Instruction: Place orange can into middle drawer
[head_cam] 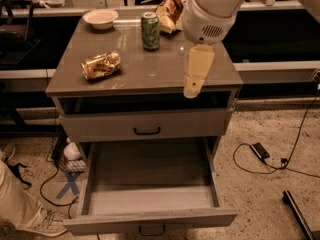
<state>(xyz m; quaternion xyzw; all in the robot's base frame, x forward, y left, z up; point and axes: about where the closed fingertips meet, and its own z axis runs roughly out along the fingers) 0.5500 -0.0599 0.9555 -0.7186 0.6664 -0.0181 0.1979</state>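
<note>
The orange can point(101, 65) lies on its side on the left part of the cabinet top point(145, 69). The middle drawer point(150, 196) is pulled fully open below, and nothing shows inside it; its front with a black handle point(151, 229) is at the bottom edge of the view. My gripper point(195, 76) hangs cream-coloured from the white arm point(210, 14) over the right front of the cabinet top, well to the right of the orange can and holding nothing.
An upright green can point(150, 30), a white bowl point(100, 18) and a snack bag point(170, 9) stand at the back of the top. The upper drawer front point(145, 125) is closed. A person's leg and shoe point(30, 214) are at lower left; cables point(270, 159) lie on the floor at right.
</note>
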